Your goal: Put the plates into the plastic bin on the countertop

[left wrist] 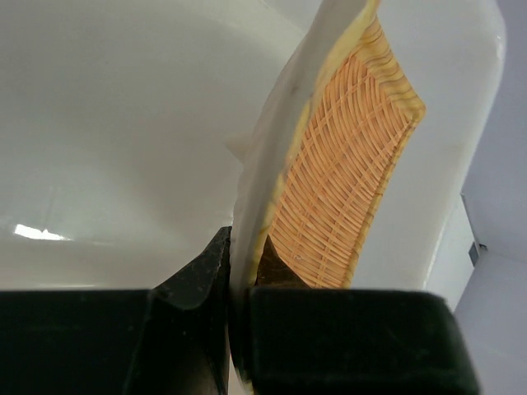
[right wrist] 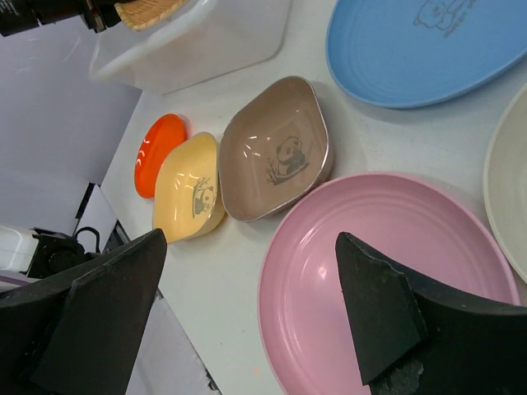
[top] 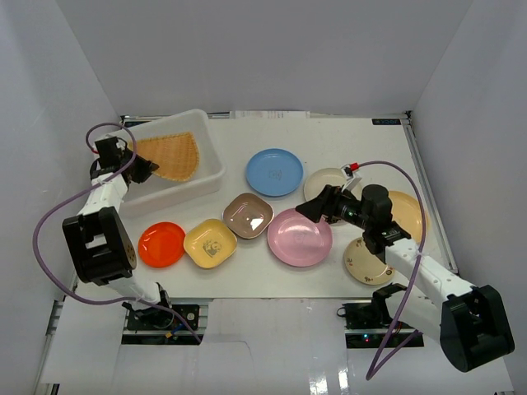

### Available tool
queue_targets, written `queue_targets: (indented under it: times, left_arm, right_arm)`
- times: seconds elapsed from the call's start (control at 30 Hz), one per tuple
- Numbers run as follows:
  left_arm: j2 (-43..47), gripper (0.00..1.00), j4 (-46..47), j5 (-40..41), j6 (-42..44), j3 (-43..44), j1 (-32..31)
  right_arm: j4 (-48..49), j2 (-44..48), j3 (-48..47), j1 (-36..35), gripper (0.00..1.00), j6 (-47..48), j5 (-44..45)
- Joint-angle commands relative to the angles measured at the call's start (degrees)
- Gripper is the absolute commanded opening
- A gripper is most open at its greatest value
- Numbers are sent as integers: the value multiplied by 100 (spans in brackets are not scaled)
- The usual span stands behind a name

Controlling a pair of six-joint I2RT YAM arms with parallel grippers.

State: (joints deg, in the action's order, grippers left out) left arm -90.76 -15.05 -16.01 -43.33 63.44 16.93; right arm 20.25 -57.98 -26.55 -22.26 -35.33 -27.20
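Observation:
My left gripper (top: 142,168) is shut on the rim of a woven-pattern orange plate (top: 173,153) and holds it tilted inside the white plastic bin (top: 211,174). The left wrist view shows the fingers (left wrist: 239,276) clamping the plate (left wrist: 346,181) on edge against the bin's wall (left wrist: 123,123). My right gripper (top: 317,206) is open and empty, well above the table near the pink plate (top: 299,239). In the right wrist view its fingers (right wrist: 251,239) straddle the pink plate's (right wrist: 313,304) left rim.
On the countertop (top: 362,136) lie a blue plate (top: 274,172), a cream plate (top: 325,181), a brown one (top: 248,216), a yellow square one (top: 210,243), an orange-red one (top: 161,244), a beige one (top: 412,210) under the right arm and a floral cream one (top: 366,262).

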Motion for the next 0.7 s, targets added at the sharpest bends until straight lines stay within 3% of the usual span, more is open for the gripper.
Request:
queue_targets:
  times: [0.0, 0.1, 0.17, 0.33, 0.37, 0.43, 0.47, 0.57, 0.67]
  left_arm:
    - [-143, 0, 187, 194, 351, 441, 12]
    - [-467, 0, 108, 177, 474, 538, 12]
    - [-591, 11, 64, 133, 536, 582, 4]
    - [-750, 46, 46, 54, 580, 582, 3]
    - [-759, 60, 37, 28, 589, 582, 3]
    - [-741, 71, 28, -7, 598, 599, 12]
    - [-724, 83, 28, -25, 606, 591, 12]
    - [-540, 98, 28, -78, 615, 591, 3]
    - [-190, 98, 72, -78, 607, 573, 12]
  right_arm:
    - [93, 6, 88, -33, 89, 167, -5]
    - [-3, -12, 79, -24, 89, 255, 145]
    - [-74, -12, 62, -33, 89, 290, 197]
    - [-258, 23, 0, -33, 89, 430, 426]
    - [-389, 23, -52, -33, 89, 448, 513]
    - [-513, -3, -96, -33, 88, 536, 619]
    - [-609, -21, -131, -33, 88, 554, 741]
    - [-890, -64, -219, -33, 84, 703, 1092]
    - [-1084, -161, -351, -33, 77, 887, 1400]
